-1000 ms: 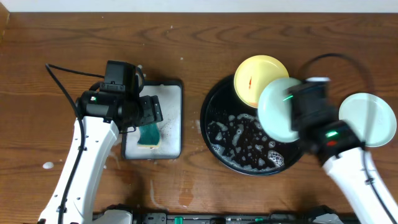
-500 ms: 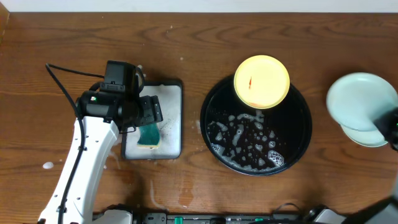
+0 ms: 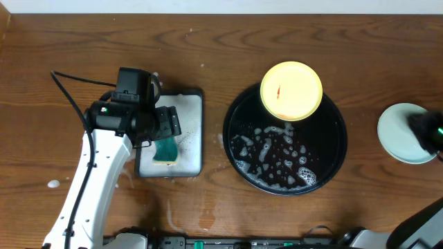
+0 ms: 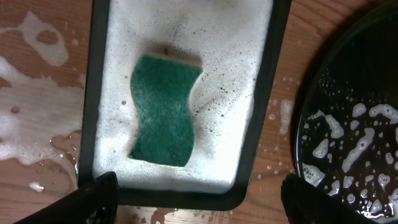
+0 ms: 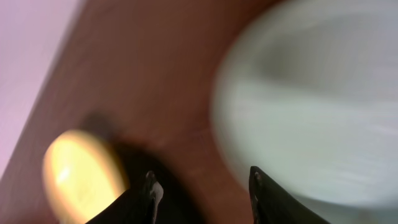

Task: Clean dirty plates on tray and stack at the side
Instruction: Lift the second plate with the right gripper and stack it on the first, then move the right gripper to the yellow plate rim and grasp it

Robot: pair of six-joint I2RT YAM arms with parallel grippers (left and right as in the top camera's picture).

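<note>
A yellow plate (image 3: 291, 90) with a red smear rests on the far rim of the round black tray (image 3: 332, 162), which holds soapy foam. Pale mint-green plates (image 3: 400, 135) lie stacked on the table at the far right, reading as one disc from above. My right gripper (image 3: 423, 130) is at the right edge beside them. In the blurred right wrist view its fingers (image 5: 202, 186) are open and empty, with a mint plate (image 5: 311, 106) at upper right and the yellow plate (image 5: 81, 174) at lower left. My left gripper (image 3: 165, 126) (image 4: 199, 196) hangs open above a green sponge (image 4: 165, 109).
The sponge (image 3: 166, 149) lies in a small rectangular dark tray (image 3: 196, 131) with a soapy white inside (image 4: 255, 93). Soapy water is spilled on the wood left of it (image 4: 37, 124). The black tray's foamy edge (image 4: 348, 124) shows in the left wrist view.
My right arm carried a mint plate from above the black tray to the right, onto the other mint plate, and let go. The left arm has not moved.
</note>
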